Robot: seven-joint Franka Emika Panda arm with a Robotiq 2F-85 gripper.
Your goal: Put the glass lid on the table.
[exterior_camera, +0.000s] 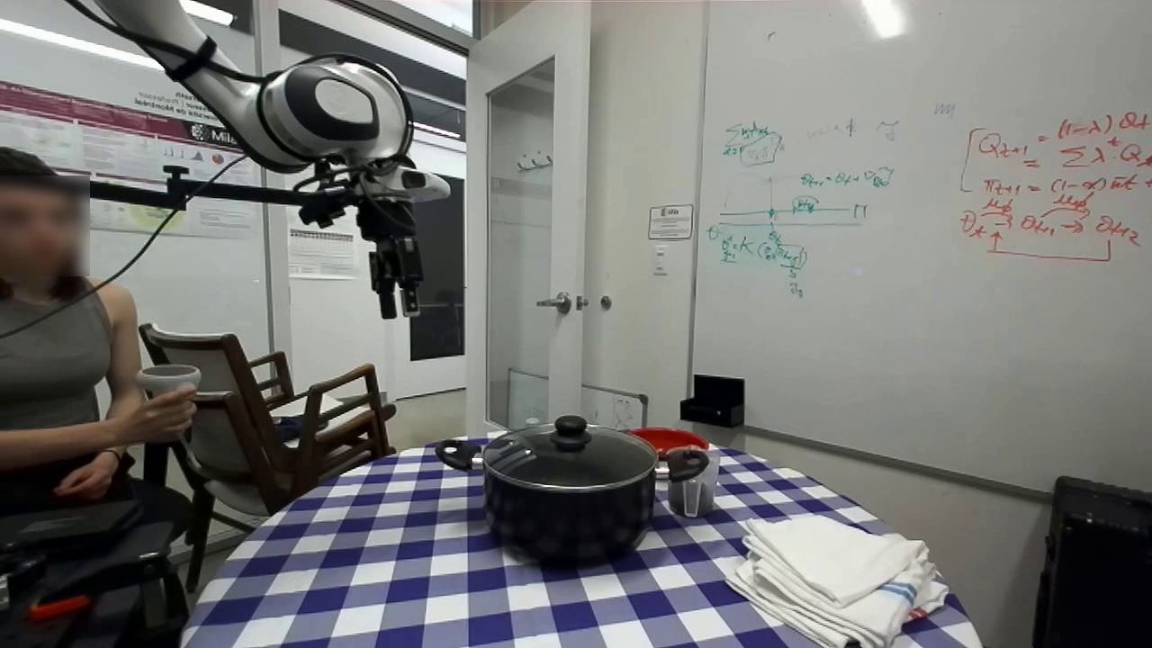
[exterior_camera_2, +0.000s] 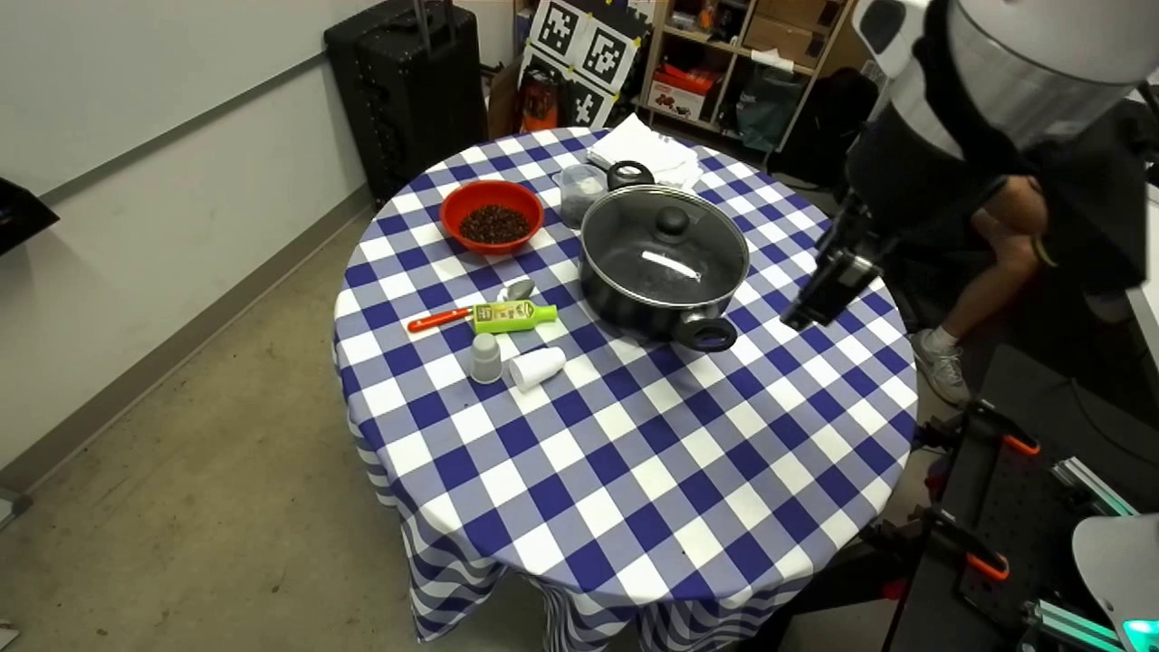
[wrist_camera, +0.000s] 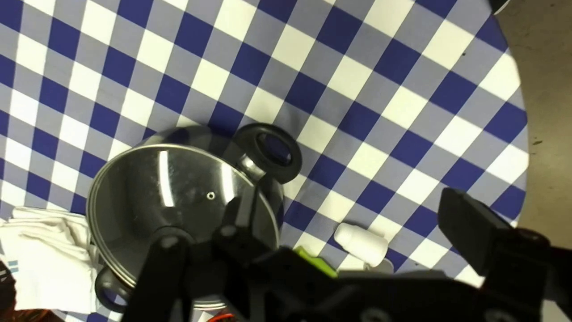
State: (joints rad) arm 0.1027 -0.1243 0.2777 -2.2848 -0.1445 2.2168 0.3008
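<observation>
The glass lid (exterior_camera: 531, 457) lies on the black pot (exterior_camera: 567, 522), with its dark knob up. It shows in both exterior views (exterior_camera_2: 634, 249) and in the wrist view (wrist_camera: 192, 176), where the arm's dark parts hide its knob side. The pot stands on the round table (exterior_camera: 423, 576) with the blue-and-white checkered cloth. My gripper (exterior_camera: 400, 310) hangs high above the table, well above the lid and apart from it. In the wrist view my gripper's fingers (wrist_camera: 351, 197) stand wide apart with nothing between them. The gripper also shows in an exterior view (exterior_camera_2: 806, 317).
A red bowl (exterior_camera_2: 493, 243) of dark bits and a clear container (exterior_camera_2: 579, 195) stand beside the pot. A green bottle (exterior_camera_2: 507, 317), an orange-handled spoon (exterior_camera_2: 440, 320) and small white containers (exterior_camera_2: 539, 367) lie nearby. Folded white towels (exterior_camera: 828, 576) lie near the edge. A person (exterior_camera: 54, 360) sits aside.
</observation>
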